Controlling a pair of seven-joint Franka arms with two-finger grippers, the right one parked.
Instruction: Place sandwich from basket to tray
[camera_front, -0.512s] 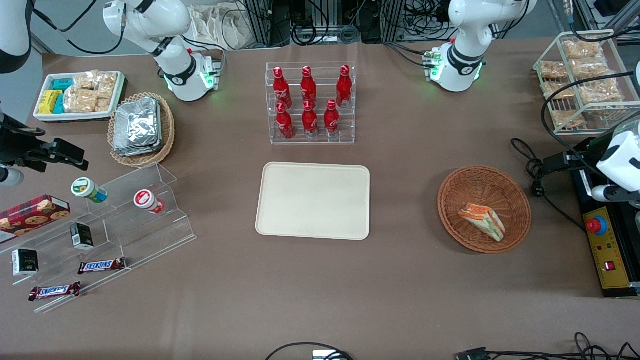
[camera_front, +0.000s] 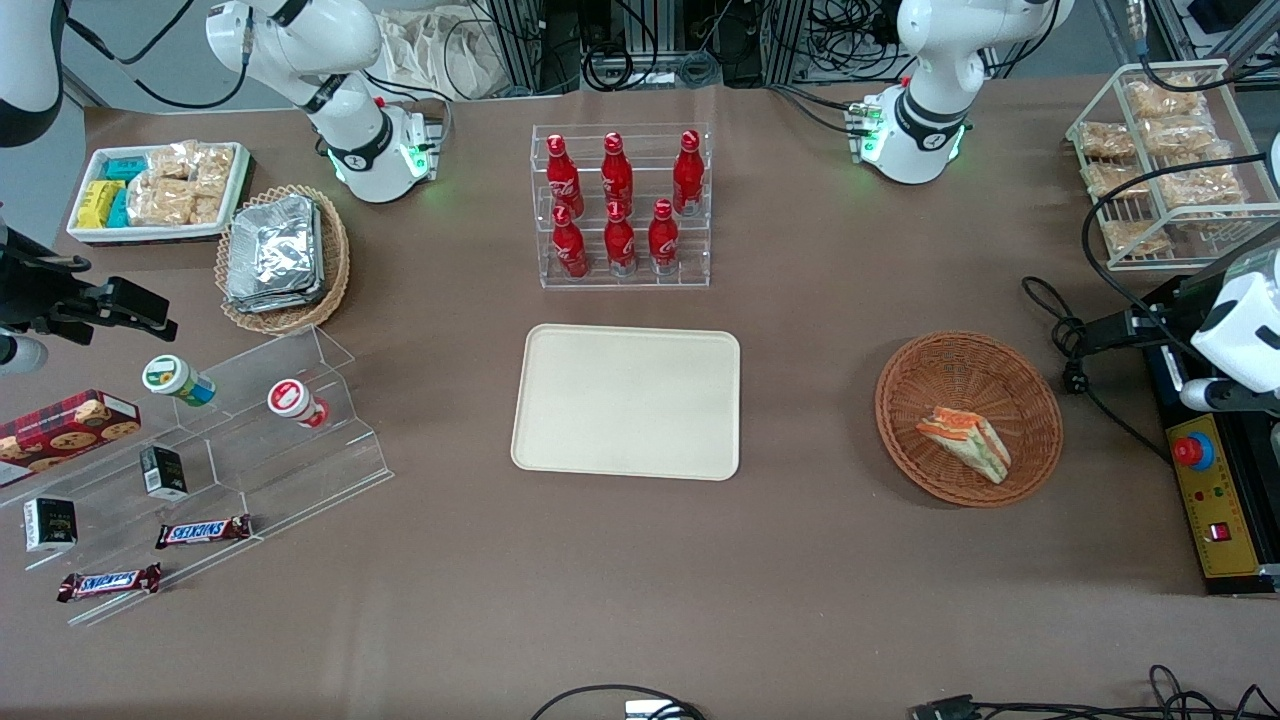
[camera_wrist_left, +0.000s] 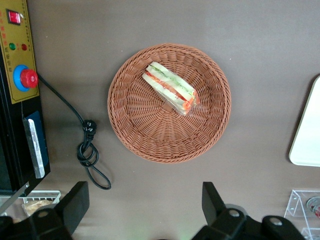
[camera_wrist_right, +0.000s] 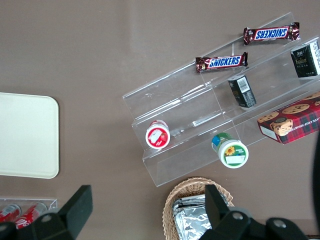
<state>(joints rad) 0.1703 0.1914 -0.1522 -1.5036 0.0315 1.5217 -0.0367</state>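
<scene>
Unmoved, gripper (camera_wrist_left: 142, 210) hangs spread wide above brown table (camera_front: 800, 560), near basket (camera_front: 968, 418).

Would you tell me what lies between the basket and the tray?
Only bare table between basket and tray, front view; gripper open above.

A brown-covered table (camera_front: 800, 600) carries a cream tray (camera_front: 625, 400) at its centre. From the tray, a clear rack of red bottles (camera_front: 620, 205) stands at twelve o'clock and a reddish wicker basket (camera_front: 960, 370) at three. A stepped acrylic stand (camera_front: 300, 460) sits at nine, and a tan basket of foil packets (camera_front: 335, 255) at ten. A coiled black cable (camera_front: 1070, 350) lies by the reddish basket. The left gripper (camera_wrist_left: 142, 205) hovers above the table beside that basket, fingers spread wide.
</scene>
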